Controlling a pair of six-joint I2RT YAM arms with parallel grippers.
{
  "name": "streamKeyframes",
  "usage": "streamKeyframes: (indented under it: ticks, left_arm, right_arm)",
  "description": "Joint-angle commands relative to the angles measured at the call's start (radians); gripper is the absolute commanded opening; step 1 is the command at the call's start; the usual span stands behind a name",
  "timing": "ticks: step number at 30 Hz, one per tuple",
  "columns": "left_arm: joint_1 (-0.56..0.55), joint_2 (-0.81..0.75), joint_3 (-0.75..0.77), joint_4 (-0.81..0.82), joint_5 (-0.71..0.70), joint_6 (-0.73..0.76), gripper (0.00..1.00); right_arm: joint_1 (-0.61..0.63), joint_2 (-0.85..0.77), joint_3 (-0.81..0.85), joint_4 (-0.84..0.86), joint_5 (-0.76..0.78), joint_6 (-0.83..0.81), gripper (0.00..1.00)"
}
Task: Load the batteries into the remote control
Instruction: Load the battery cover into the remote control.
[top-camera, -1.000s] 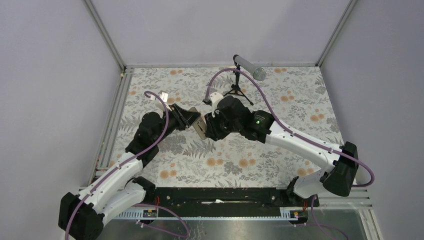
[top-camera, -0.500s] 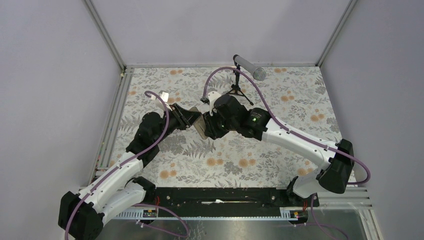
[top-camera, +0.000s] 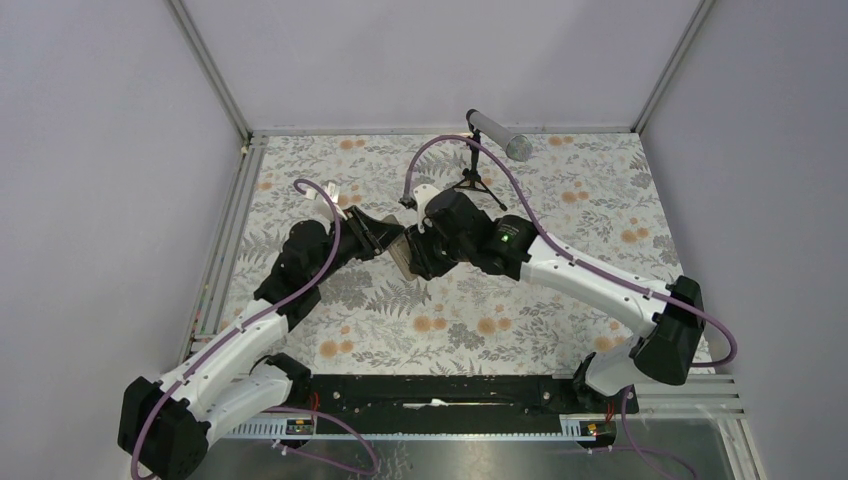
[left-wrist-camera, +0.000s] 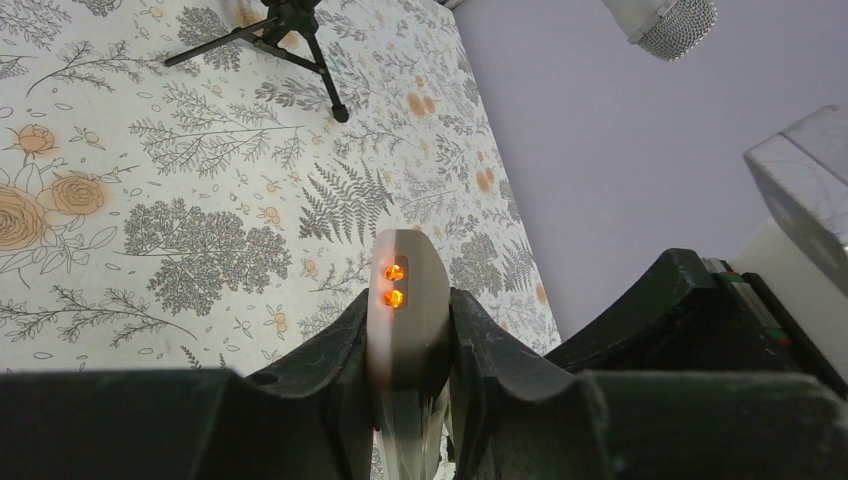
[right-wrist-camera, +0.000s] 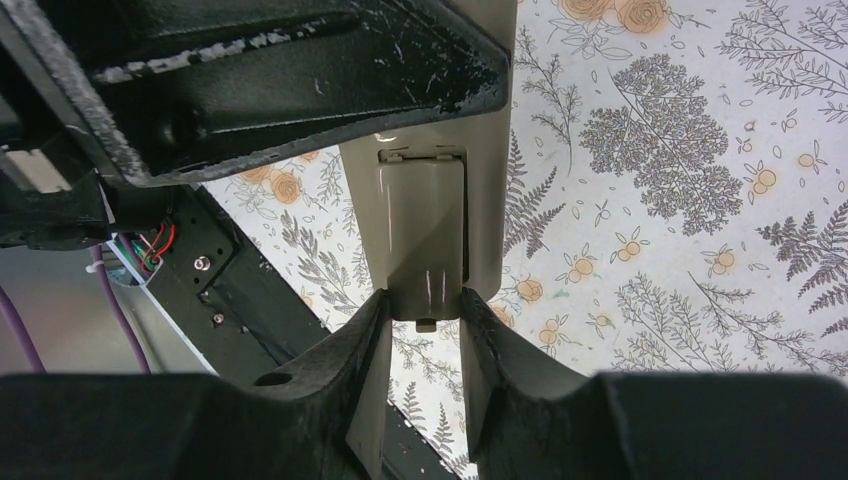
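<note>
- The left jaws (left-wrist-camera: 408, 322) are clenched on the remote (left-wrist-camera: 405, 258), one finger on its front and one on its back, near one end.
- That end sticks out past the fingers. It is rounded and beige, with two small orange lights (left-wrist-camera: 393, 285) glowing on it.
- The right jaws (right-wrist-camera: 425, 312) are clenched on the cover (right-wrist-camera: 425, 220), a narrow grey-beige panel on the remote's back. A small tab on it shows between the fingertips.
- The cover lies over the battery bay, so what is in the bay is hidden.
- Seen from above, the remote is held off the desk (top-camera: 480, 320) between the two arms, near the middle. The two sets of jaws meet almost nose to nose.
- From the right wrist, the left arm's black body fills the space just above the remote.
- Farther back on the floral desk stands a microphone (top-camera: 497, 133) on a small black tripod (top-camera: 475, 182), well apart from the remote.
</note>
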Motion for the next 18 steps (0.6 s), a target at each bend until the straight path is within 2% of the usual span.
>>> streamKeyframes:
  ticks: [1,18]
  left_arm:
    - [-0.004,-0.011,0.052,0.057,0.012,-0.013,0.00]
    - [-0.004,-0.012,0.039,0.066,0.040,0.003,0.00]
  right_arm:
    - [0.009,0.026,0.056,-0.016,0.018,-0.009,0.26]
    - [0.008,0.061,0.098,-0.038,0.046,0.006,0.26]
